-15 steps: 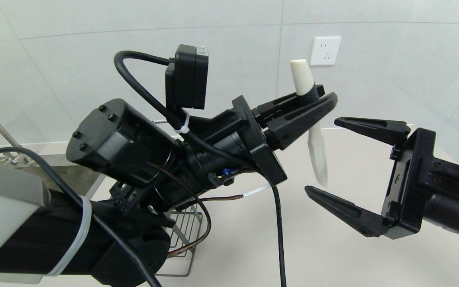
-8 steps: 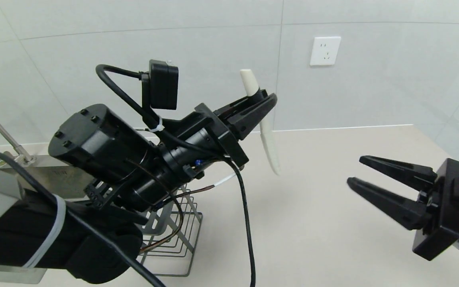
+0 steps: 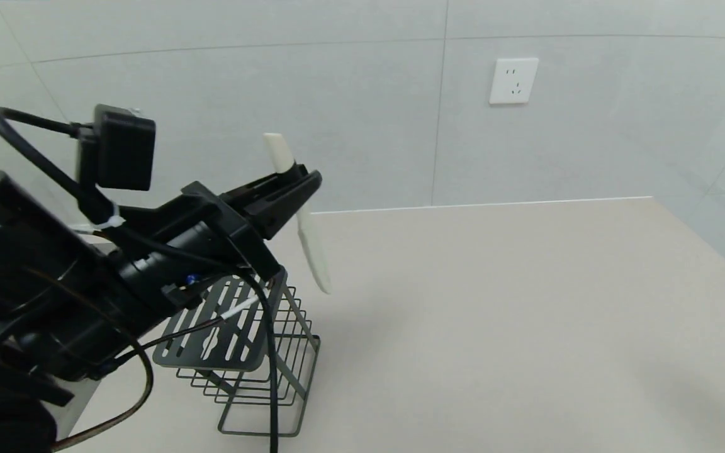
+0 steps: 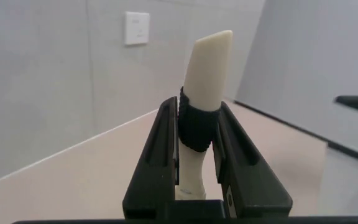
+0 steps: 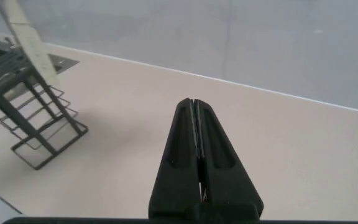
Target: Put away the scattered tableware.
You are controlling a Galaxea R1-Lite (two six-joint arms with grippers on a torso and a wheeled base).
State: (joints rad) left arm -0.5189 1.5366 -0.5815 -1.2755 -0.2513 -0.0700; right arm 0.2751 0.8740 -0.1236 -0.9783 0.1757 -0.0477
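Bright, even, diffuse light. Soft faint shadow on table [image 3: 494, 283] just right of wire rack [image 3: 255, 377]. Wall tile seams [image 3: 274, 44] bow in head view: wide-lens distortion, stronger toward edges.

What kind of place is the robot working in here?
Probably a kitchen mock-up: beige counter, wire dish rack, tiled wall, and a white knife in the left gripper.

Left gripper [image 3: 301, 184], held high, clamps a knife [image 3: 316, 255]; right gripper [image 5: 195, 107] has fingers pressed together.

Cream-handled knife [image 3: 314, 251] with white blade, near upright, blade down, clamped at its black collar in the left pincer [image 3: 307, 182], aloft near the wire rack [image 3: 246, 358]
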